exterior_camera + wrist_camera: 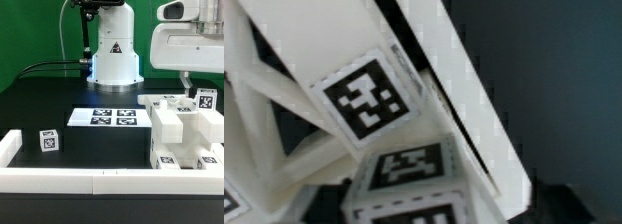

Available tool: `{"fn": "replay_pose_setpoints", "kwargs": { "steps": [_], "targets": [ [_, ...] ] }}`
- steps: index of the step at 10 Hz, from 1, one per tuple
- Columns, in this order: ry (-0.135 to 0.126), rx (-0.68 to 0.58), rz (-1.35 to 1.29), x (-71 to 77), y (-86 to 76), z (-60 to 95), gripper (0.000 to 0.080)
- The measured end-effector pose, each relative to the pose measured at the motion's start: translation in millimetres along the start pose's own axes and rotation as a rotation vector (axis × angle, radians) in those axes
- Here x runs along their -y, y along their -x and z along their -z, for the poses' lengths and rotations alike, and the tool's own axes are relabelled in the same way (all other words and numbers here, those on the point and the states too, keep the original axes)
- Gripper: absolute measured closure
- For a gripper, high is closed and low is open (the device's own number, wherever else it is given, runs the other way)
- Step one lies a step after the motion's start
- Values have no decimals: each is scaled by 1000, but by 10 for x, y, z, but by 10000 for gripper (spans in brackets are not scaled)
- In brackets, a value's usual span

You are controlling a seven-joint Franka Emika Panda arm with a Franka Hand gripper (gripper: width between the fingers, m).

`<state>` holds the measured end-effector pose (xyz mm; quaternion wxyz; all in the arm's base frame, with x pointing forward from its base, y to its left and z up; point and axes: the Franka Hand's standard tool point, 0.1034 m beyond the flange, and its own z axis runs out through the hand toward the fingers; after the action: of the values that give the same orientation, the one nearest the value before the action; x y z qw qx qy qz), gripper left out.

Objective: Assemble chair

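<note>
White chair (180, 135) parts, each with black-and-white tags, crowd your exterior view's right on the black bench (60, 100); one tagged cube (47, 141) sits apart leftward. Your claw is partly open.

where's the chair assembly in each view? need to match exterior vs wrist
Exterior view: chair assembly sits at the exterior view's right, against the border rail, under the arm.
Wrist view: its white panels fill most of the frame, close up.
Shared landmark: the black-and-white tags on its pieces.
</note>
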<state>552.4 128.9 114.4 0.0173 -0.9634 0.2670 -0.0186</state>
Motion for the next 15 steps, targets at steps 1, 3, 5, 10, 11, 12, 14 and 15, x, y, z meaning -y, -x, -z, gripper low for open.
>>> {"fn": "replay_pose_setpoints", "kwargs": {
  "steps": [1, 3, 5, 10, 11, 12, 14, 15],
  "targets": [
    [0, 0, -60, 0, 0, 0, 479],
    [0, 0, -263, -19, -18, 4, 518],
    [0, 1, -471, -21, -14, -1, 518],
    [-42, 24, -973, -7, -24, -6, 518],
    [-42, 24, -972, -9, -23, -7, 518],
    [-41, 23, -950, -10, -22, -13, 490],
    [-25, 26, -786, -29, 4, -36, 312],
    [-28, 23, -644, -30, -3, -32, 183]
  ]
}}
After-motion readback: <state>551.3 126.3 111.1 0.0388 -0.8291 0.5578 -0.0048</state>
